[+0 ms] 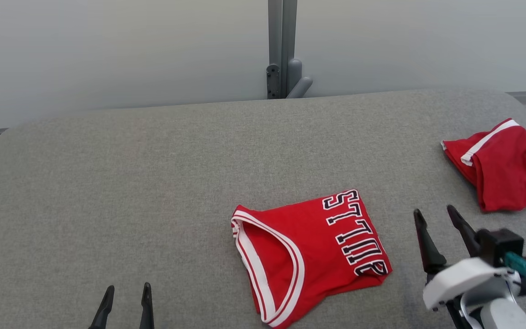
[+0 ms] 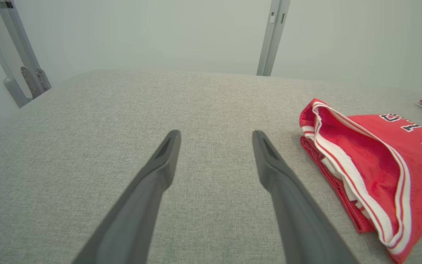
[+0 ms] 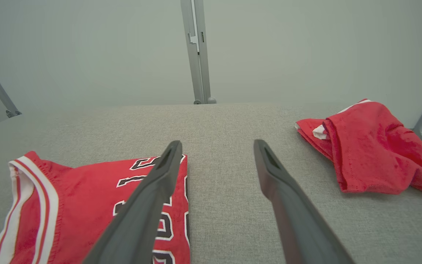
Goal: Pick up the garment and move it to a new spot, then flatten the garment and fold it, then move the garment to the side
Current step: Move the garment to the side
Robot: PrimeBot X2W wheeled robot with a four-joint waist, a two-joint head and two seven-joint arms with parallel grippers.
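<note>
**Both grippers open beside a folded jersey**

Head view. I see the folded red jersey (image 1: 311,253) lying flat on the grey fabric-covered table (image 1: 130,183), just right of centre in the lower half of the frame. Its white-trimmed opening faces left and its black-and-white lettering runs along the right edge. My left gripper (image 1: 128,287) sits at the bottom edge, lower left, jaws spread wide and holding nothing, well apart from the jersey. My right gripper (image 1: 433,209) stands at the lower right, near the lettered edge, jaws likewise wide and empty. In the right wrist view one finger overlaps the lettering; I cannot tell whether it touches the cloth. A second red garment (image 1: 502,167), white-striped, lies crumpled at the right edge. A grey metal post (image 1: 282,45) rises behind the table, top centre.
</note>
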